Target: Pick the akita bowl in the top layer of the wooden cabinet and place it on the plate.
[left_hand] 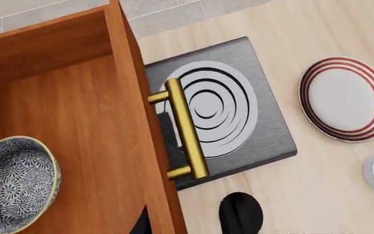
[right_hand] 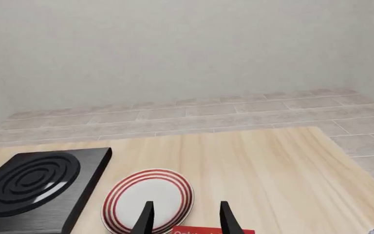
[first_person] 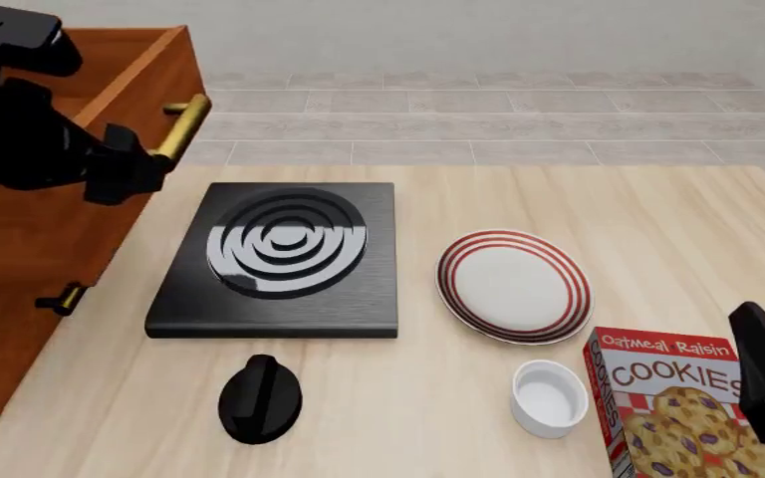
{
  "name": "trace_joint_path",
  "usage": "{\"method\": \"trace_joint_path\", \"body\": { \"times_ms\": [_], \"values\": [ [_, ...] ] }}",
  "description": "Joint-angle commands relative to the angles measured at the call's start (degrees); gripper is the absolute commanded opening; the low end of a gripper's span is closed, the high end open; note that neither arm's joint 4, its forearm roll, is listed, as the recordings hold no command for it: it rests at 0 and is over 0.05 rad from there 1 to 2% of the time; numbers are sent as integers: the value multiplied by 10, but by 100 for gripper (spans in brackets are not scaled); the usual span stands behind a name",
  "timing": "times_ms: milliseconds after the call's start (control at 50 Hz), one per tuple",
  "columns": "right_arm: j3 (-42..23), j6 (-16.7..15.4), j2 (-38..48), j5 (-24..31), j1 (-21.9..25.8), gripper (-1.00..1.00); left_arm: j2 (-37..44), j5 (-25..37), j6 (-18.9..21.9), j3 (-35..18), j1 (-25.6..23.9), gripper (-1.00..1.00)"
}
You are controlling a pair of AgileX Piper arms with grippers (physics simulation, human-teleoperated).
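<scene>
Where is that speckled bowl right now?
The akita bowl shows only in the left wrist view, lying inside the pulled-out top layer of the wooden cabinet, at the table's left beside the stove.

Polished wooden cabinet (first_person: 37, 249), shiny brass handle (left_hand: 187, 127).

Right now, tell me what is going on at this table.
The top drawer of the reddish-brown wooden cabinet stands pulled out, and the left arm reaches over it. Inside lies the dark-and-white speckled bowl, not yet gripped. The white plate with red rings waits bare beside the black square stove. The right gripper hangs open near the plate, holding nothing.
</scene>
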Motion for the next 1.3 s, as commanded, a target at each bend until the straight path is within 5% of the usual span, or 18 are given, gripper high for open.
{"method": "trace_joint_path", "body": {
  "times_ms": [20,540,1300],
  "values": [
    [-1,1,-1,1,0,100,18,-2,3,-2,-34,100],
    [-1,2,-4,3,1,100,29,2,-10,-21,-77,100],
    [-1,0,-11,9,3,100,47,80,-1,-181,-73,100]
  ]
}}
